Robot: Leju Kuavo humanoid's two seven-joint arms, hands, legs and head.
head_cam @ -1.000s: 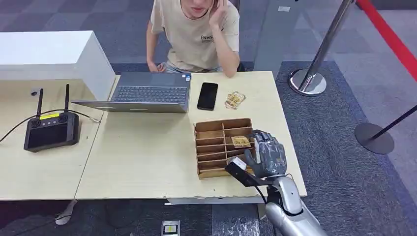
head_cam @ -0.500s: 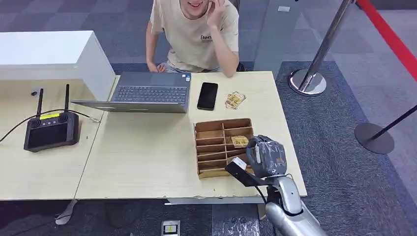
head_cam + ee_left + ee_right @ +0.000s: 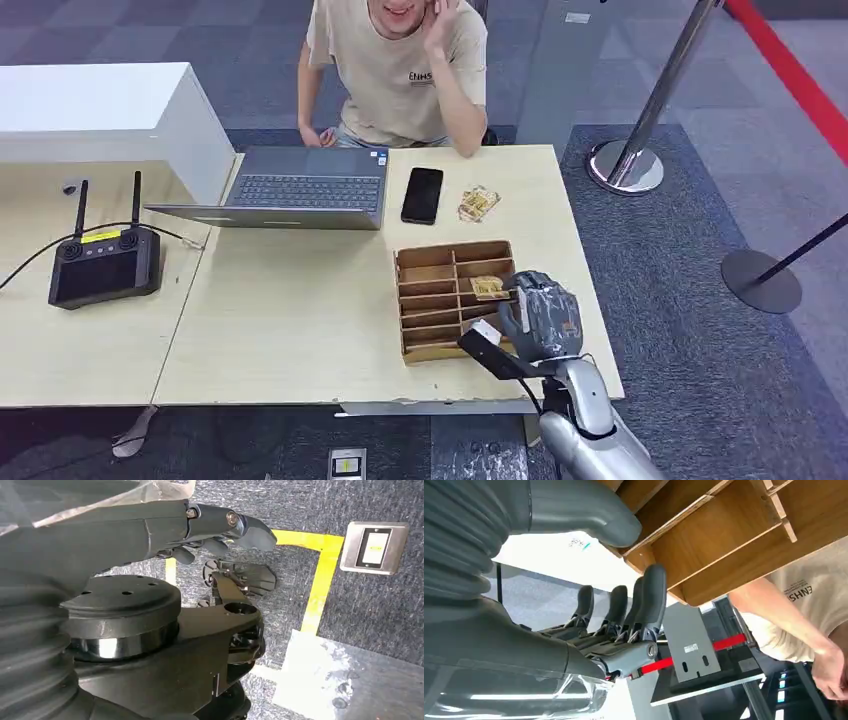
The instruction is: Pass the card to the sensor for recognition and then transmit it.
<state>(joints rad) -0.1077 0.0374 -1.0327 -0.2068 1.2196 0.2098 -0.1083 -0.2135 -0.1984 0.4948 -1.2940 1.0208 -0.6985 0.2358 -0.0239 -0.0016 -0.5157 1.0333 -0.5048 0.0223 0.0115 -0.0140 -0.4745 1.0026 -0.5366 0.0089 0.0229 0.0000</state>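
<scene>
Wooden tray: brown divided organiser box (image 3: pixel 430 300) of thin wood, lying flat on the pale wood-pattern table (image 3: pixel 300 310), near its right edge; several narrow slots on one side, wider ones on the other.
Card: small tan card with a printed pattern (image 3: pixel 488 287), lying in a compartment on the right side of the tray, just beside the fingertips of the right hand.
Right hand: grey many-fingered hand (image 3: pixel 542 316) on a silver arm, hanging over the right part of the tray; in the right wrist view, dark fingers (image 3: pixel 644 600) bent and side by side, thick grey thumb (image 3: pixel 589 510) set apart from them, nothing between; tips close to the wooden partitions. Contact with the card: cannot tell.
Left hand: dark hand (image 3: pixel 210 525) hanging down over grey carpet with yellow floor tape (image 3: pixel 320 580); fingers mostly hidden, so spread or curled cannot be told.
Second card: similar tan card (image 3: pixel 478 203) lying on the table beside a black smartphone (image 3: pixel 422 195), well apart from the tray.
Other things on the table: open grey laptop (image 3: pixel 300 188); black controller with two antennas (image 3: pixel 103 263) on the left.
Person: seated behind the table in a beige T-shirt (image 3: pixel 400 70), one hand raised to the head.
</scene>
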